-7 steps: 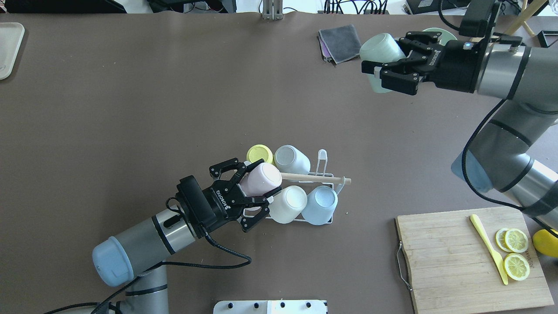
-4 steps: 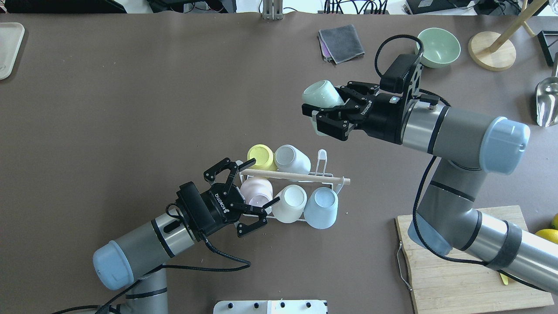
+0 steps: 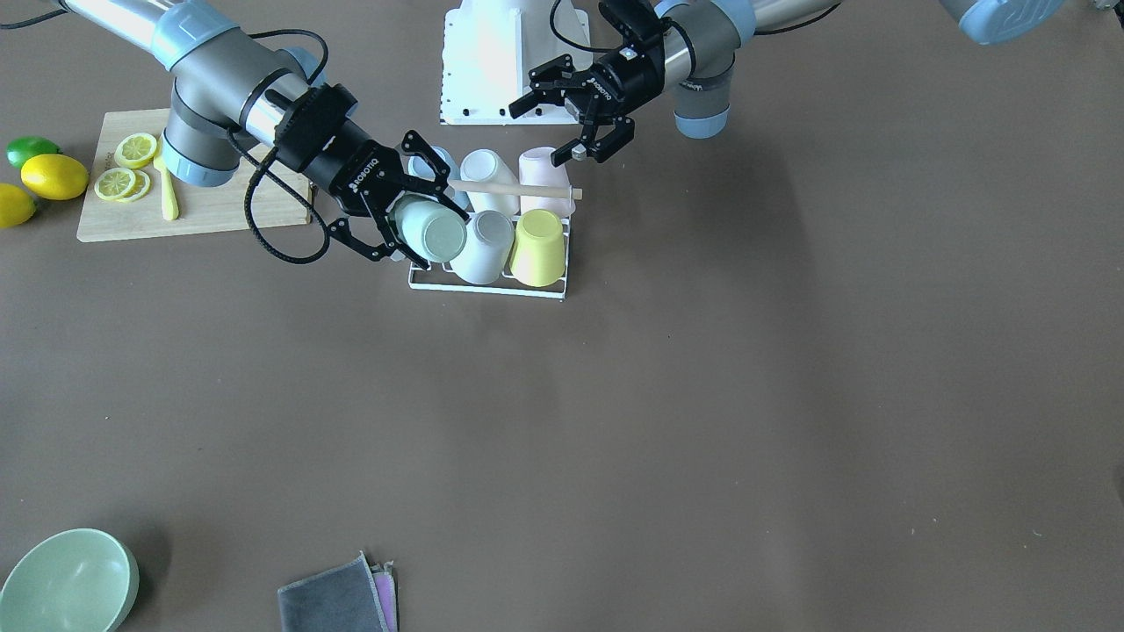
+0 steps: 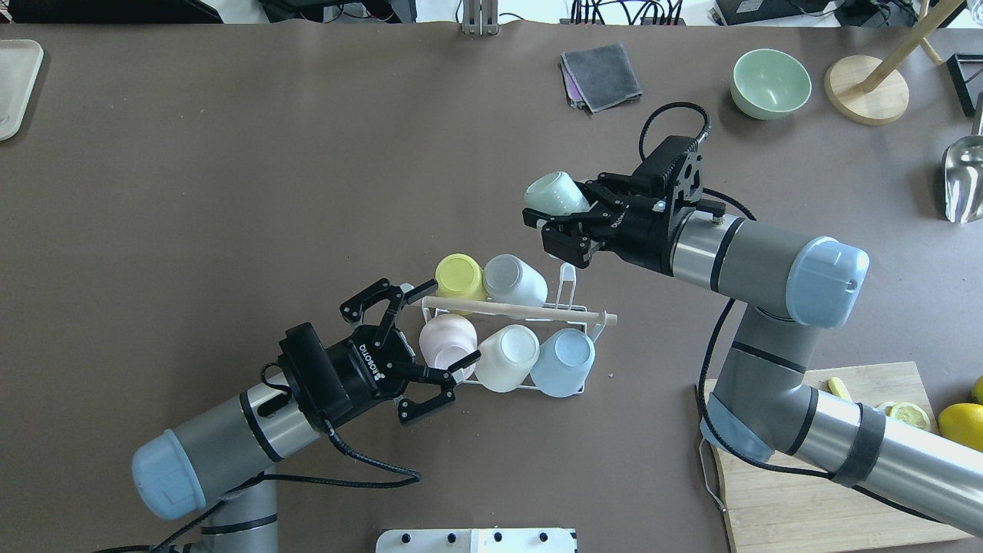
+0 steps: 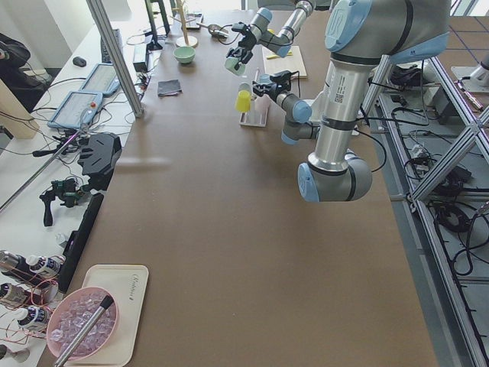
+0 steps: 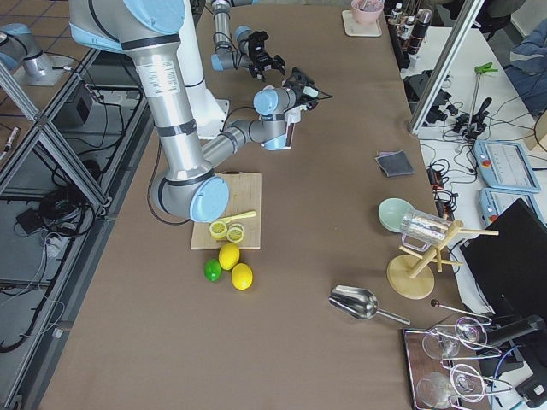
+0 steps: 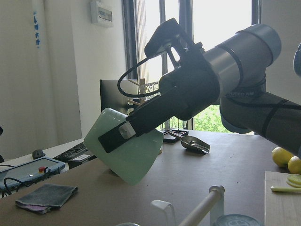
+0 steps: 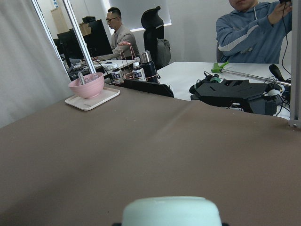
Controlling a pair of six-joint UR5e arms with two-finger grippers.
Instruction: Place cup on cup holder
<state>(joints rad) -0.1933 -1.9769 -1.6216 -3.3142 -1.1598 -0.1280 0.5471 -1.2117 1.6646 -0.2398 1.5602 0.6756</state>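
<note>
The cup holder (image 4: 569,275), a white wire rack with a wooden rod handle (image 4: 530,309), stands mid-table. It carries a yellow cup (image 4: 458,275), a white one (image 4: 513,280), a pink one (image 4: 445,338), a cream one (image 4: 507,357) and a pale blue one (image 4: 564,361). My right gripper (image 4: 554,217) is shut on a pale green cup (image 4: 557,193) and holds it tilted in the air just beyond the rack's far right peg. The cup also shows in the front view (image 3: 435,233) and left wrist view (image 7: 124,150). My left gripper (image 4: 453,322) is open beside the pink cup, holding nothing.
A green bowl (image 4: 770,82), a grey cloth (image 4: 601,75), a wooden stand (image 4: 868,98) and a metal scoop (image 4: 964,177) lie at the far side. A cutting board (image 4: 814,491) with lemon slices is near right. A tray (image 4: 15,84) sits far left.
My right arm has swung in from the far right, carrying the green cup close to the rack. My left gripper has let the pink cup down onto the rack, opened and drawn back.
</note>
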